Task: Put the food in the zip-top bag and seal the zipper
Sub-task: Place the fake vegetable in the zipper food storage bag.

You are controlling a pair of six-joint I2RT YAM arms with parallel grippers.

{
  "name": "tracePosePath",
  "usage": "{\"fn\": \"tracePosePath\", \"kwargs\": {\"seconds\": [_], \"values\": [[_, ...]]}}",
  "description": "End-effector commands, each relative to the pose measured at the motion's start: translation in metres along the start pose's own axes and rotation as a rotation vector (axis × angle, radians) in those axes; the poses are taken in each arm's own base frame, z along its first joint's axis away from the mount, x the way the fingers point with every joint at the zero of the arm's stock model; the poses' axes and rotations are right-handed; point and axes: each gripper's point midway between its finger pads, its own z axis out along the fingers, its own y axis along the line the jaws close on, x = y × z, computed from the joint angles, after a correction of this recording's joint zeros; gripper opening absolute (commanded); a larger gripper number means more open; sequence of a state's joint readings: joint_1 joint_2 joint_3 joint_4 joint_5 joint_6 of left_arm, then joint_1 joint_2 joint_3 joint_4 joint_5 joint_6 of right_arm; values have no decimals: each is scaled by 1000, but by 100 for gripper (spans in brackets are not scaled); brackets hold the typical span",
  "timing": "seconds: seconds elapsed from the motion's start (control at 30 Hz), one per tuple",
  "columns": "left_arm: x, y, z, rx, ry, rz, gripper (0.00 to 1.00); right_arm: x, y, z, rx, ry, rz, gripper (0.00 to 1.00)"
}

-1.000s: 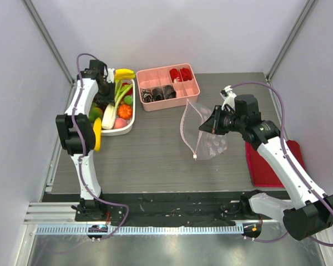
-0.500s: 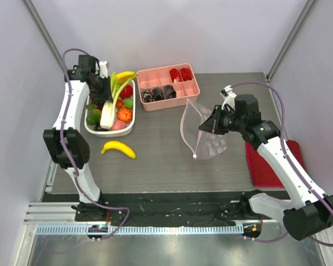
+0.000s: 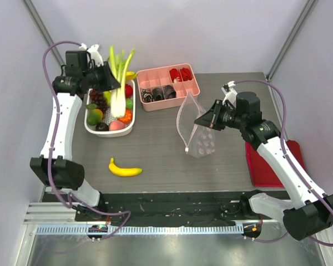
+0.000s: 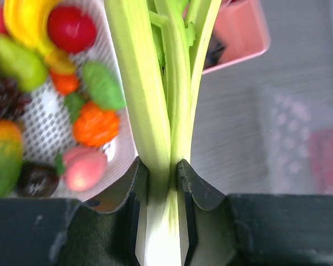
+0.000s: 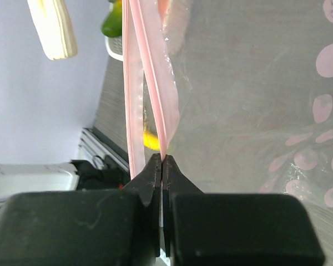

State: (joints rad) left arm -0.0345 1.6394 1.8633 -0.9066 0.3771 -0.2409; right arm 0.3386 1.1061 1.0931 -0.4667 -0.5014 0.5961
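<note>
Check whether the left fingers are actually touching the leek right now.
Touching. The left wrist view shows both left fingers pressed against the leek at its pale base, no gap either side.

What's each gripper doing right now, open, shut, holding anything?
Left gripper: closed on the leek.
Right gripper: closed on the zip-top bag, pinching its zipper edge.
</note>
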Motion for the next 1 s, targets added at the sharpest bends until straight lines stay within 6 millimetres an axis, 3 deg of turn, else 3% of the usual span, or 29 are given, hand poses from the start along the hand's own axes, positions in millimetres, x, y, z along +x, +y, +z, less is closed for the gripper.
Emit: {"fn": "tracePosePath", "kwargs": {"seconds": [0.0,0.03,0.1,0.17,0.2,0.3,0.43,0.67,0.77,0.87,0.97], "values": [[-72,-124,-71,255,-410,114,0,-27,36,-2,-129,-84,46,1],[-90,-130,-79,209,-509,111,1,-30,39,-2,-139,-92,57,1],[-84,-177,-88,280,-551,142,1,-34,42,-1,-149,-100,93,1],[-95,-198,-96,293,-631,98,0,-40,46,0,-164,-119,114,1],[-90,-221,-99,334,-634,101,0,-41,50,1,-178,-119,153,1],[-93,-242,-91,297,-668,93,0,-51,58,1,-214,-147,190,1],[-78,-276,-77,317,-668,105,1,-58,64,2,-232,-161,208,1],[-50,-306,-58,321,-632,146,1,-61,66,3,-251,-166,231,1],[-35,-302,-46,251,-621,195,1,-63,70,0,-265,-173,221,1],[-18,-283,-30,160,-593,221,0,-62,71,-1,-266,-176,220,1],[-22,-274,-30,96,-615,228,0,-61,69,1,-272,-172,240,1]]}}
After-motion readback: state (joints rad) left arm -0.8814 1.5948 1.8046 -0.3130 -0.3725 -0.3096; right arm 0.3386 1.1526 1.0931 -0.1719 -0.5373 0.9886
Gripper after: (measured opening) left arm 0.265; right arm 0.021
